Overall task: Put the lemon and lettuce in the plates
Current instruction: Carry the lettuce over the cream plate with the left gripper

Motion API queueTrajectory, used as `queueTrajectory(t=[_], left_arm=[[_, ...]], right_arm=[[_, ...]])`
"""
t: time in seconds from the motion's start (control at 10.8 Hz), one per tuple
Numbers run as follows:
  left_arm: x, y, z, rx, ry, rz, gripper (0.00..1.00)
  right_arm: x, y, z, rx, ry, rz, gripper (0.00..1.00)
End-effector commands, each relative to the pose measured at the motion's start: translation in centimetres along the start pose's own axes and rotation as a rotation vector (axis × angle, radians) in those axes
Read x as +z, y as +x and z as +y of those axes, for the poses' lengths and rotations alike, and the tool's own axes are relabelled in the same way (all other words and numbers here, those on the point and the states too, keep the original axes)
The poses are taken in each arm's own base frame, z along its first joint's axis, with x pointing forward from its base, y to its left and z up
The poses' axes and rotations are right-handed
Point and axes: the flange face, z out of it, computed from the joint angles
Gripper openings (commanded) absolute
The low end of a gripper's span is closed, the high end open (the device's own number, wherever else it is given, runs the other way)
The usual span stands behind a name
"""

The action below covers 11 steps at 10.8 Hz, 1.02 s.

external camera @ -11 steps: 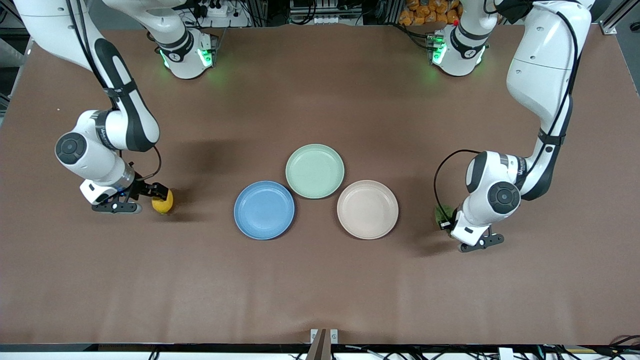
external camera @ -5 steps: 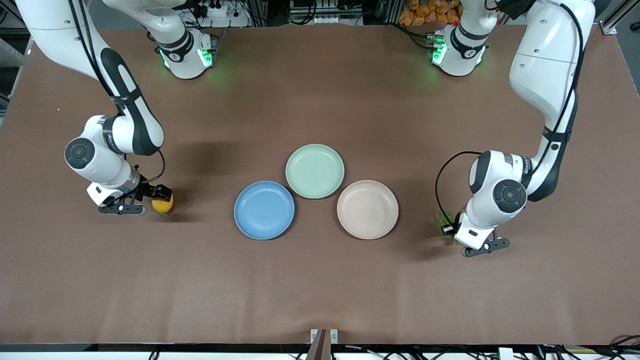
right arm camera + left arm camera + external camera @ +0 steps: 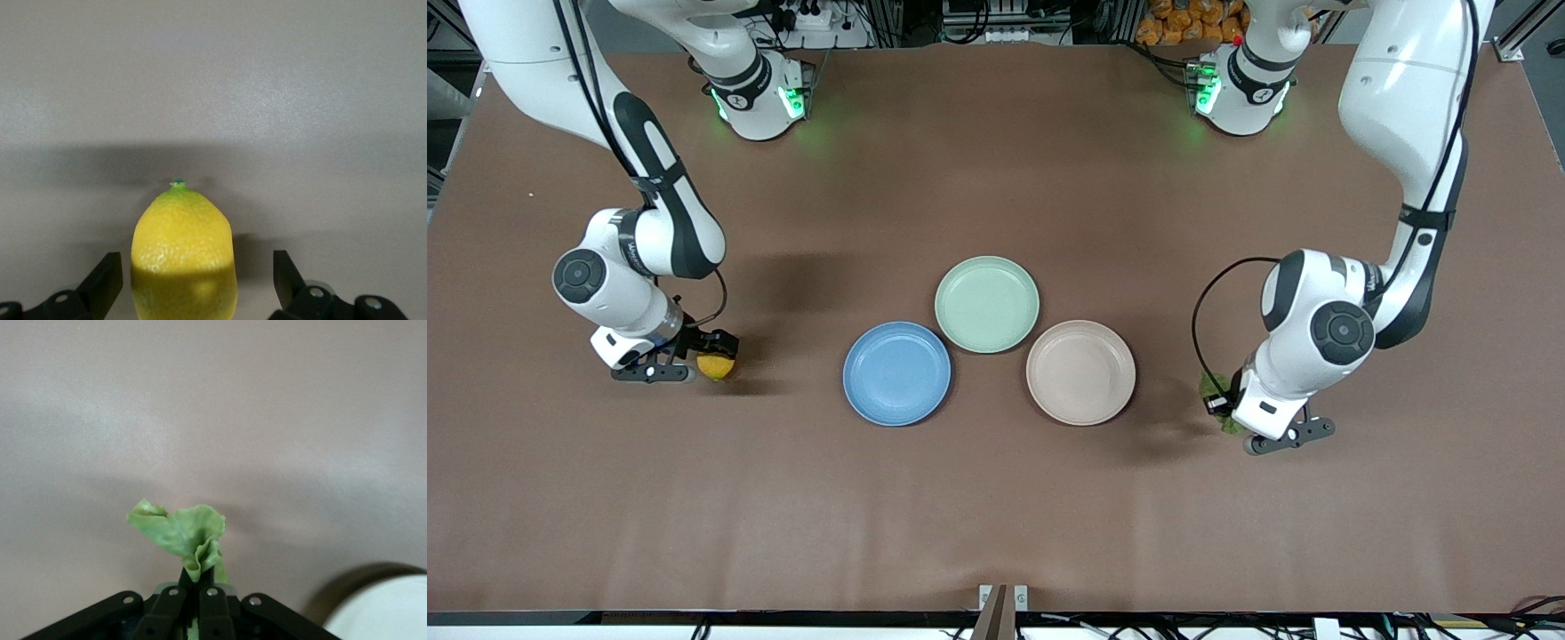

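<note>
- The right arm bends low at its end of the table; the right gripper (image 3: 704,352) has its fingers (image 3: 100,283) spread wide, the lemon (image 3: 183,257) between them with gaps either side.
- The left arm folds down, the left gripper (image 3: 1227,411) pinching the lettuce (image 3: 180,537), whose leaf fans out past the fingertips.
- In the front view the lettuce is mostly hidden by the wrist.
- The blue plate (image 3: 896,373) and the beige plate (image 3: 1080,372) sit between the arms.

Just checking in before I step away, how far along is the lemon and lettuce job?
Nothing is plated yet: the blue plate and beige plate are bare. The left gripper is shut on the lettuce; the right gripper is open around the lemon. Both placements remain.
</note>
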Motion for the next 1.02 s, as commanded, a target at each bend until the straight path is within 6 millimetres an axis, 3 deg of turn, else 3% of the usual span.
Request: queueTrajectory(t=[0.0, 0.37, 0.74, 0.93], left_arm=[[-2.4, -1.5, 1.2, -0.008, -0.013, -0.046, 0.00], [-3.5, -3.2, 3.8, -0.065, -0.051, -0.082, 0.00], [-4.0, -5.6, 8.1, -0.142, -0.073, -0.098, 0.00], [-3.1, -6.7, 10.7, -0.211, -0.071, -0.109, 0.00]], right_arm=[[0.9, 0.3, -0.3, 0.005, 0.007, 0.020, 0.99], [1.1, 0.2, -0.7, 0.001, 0.007, 0.018, 0.83], [1.1, 0.2, -1.4, 0.022, 0.008, 0.012, 0.64], [0.9, 0.3, -2.1, 0.037, 0.009, 0.013, 0.59]])
